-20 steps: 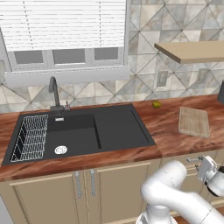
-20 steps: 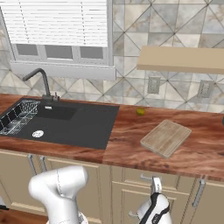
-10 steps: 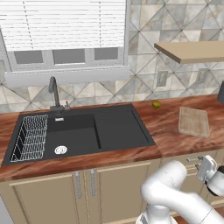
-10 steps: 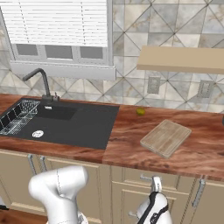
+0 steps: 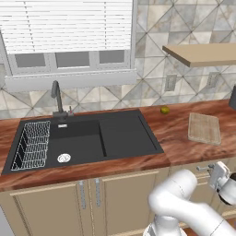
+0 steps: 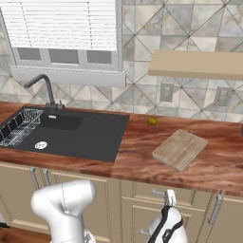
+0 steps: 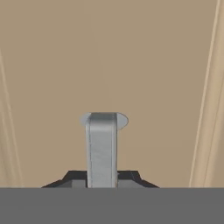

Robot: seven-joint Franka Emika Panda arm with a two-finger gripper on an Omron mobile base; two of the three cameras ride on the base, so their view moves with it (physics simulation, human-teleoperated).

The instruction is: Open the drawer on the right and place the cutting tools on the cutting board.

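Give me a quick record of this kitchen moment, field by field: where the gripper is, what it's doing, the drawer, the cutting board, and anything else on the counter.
gripper: at the drawer front, shut on the drawer handle
drawer: closed, under the counter right of the sink
cutting board: flat on the wooden counter, nothing on it
cutting tools: none on show
sink: black, with a wire basket in its left part
other: small green fruit near the backsplash

Even, bright rendered light covers both base views, with no glare and only faint shadows under the wall shelf [image 6: 199,64] at two o'clock. Edges look soft and coarse throughout. In the hand view the drawer front [image 7: 109,57] is flatly lit, its silver handle [image 7: 103,148] slightly blurred.
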